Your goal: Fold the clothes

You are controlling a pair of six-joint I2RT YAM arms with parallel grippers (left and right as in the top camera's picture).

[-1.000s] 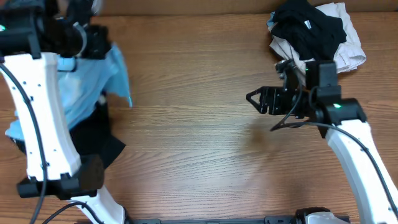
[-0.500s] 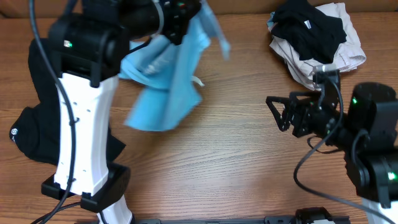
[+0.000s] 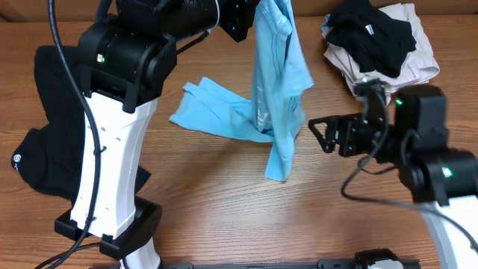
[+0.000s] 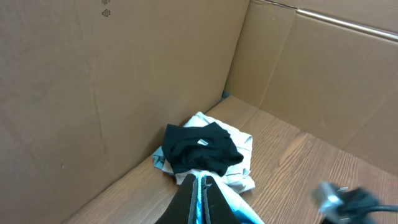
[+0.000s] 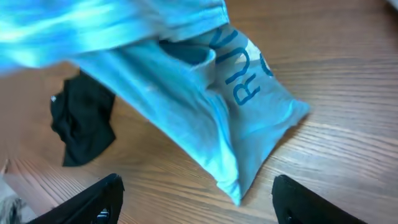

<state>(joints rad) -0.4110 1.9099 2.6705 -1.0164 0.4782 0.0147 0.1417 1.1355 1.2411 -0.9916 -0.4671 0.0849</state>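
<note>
A light blue T-shirt [image 3: 272, 90] hangs from my left gripper [image 3: 258, 9] at the top middle, its lower part trailing onto the wooden table [image 3: 224, 202]. The left wrist view shows the jaws [image 4: 200, 193] shut on blue cloth [image 4: 236, 214]. My right gripper [image 3: 317, 131] is open and empty just right of the hanging shirt. In the right wrist view the shirt [image 5: 205, 106] with printed letters hangs in front of the open fingers [image 5: 196, 199].
A pile of black and beige clothes [image 3: 381, 45] lies at the back right, also in the left wrist view [image 4: 205, 152]. Black garments [image 3: 45, 142] lie at the left, one seen in the right wrist view [image 5: 84, 118]. Cardboard walls [image 4: 112, 81] surround the table.
My left arm has swung the blue shirt from the far left to the middle and lifted it, so it now hangs upright. My right gripper has risen slightly.
</note>
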